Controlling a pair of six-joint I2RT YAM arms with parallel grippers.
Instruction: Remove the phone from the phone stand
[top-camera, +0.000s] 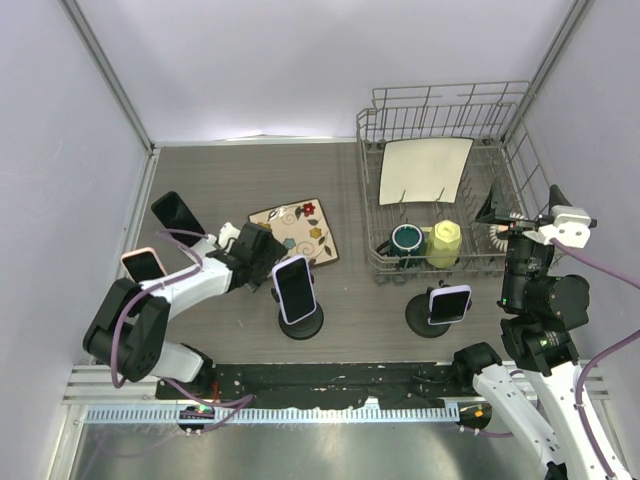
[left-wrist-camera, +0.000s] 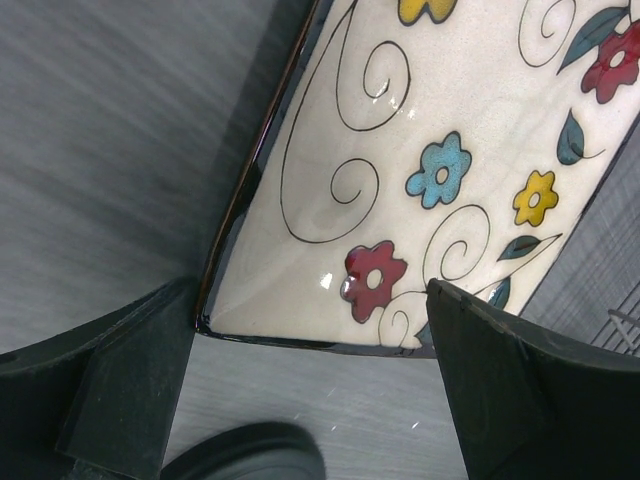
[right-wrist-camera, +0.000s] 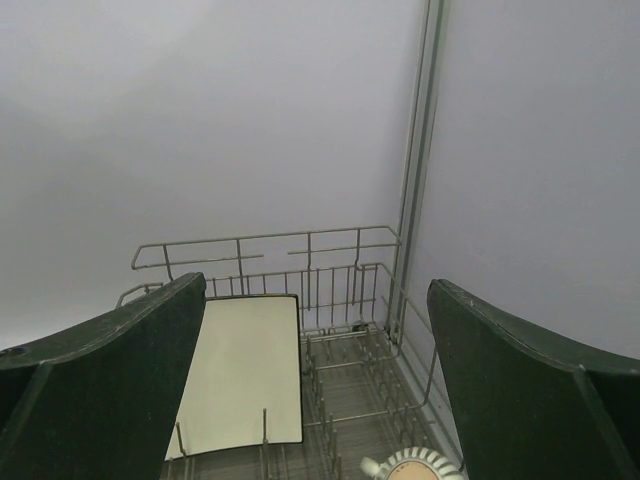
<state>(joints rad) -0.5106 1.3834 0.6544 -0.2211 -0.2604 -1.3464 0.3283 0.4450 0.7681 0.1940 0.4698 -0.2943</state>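
A phone with a pale lilac edge (top-camera: 294, 288) stands upright on a round black stand (top-camera: 301, 323) at centre left. A second such phone (top-camera: 449, 303) sits on another stand (top-camera: 428, 320) to the right. My left gripper (top-camera: 268, 262) is open and empty, just left of the first phone and apart from it. In the left wrist view the left gripper (left-wrist-camera: 310, 400) frames a corner of the floral plate, with the stand's base (left-wrist-camera: 245, 455) at the bottom edge. My right gripper (top-camera: 500, 215) is open and empty, raised over the dish rack; in its wrist view (right-wrist-camera: 315, 380) neither phone shows.
A floral square plate (top-camera: 295, 230) (left-wrist-camera: 420, 170) lies just beyond the left gripper. Two phones (top-camera: 177, 212) (top-camera: 143, 264) lie flat at far left. A wire dish rack (top-camera: 440, 110) (right-wrist-camera: 350, 300) at back right holds a white plate (top-camera: 424, 170), a dark mug (top-camera: 407, 240) and a yellow cup (top-camera: 445, 243).
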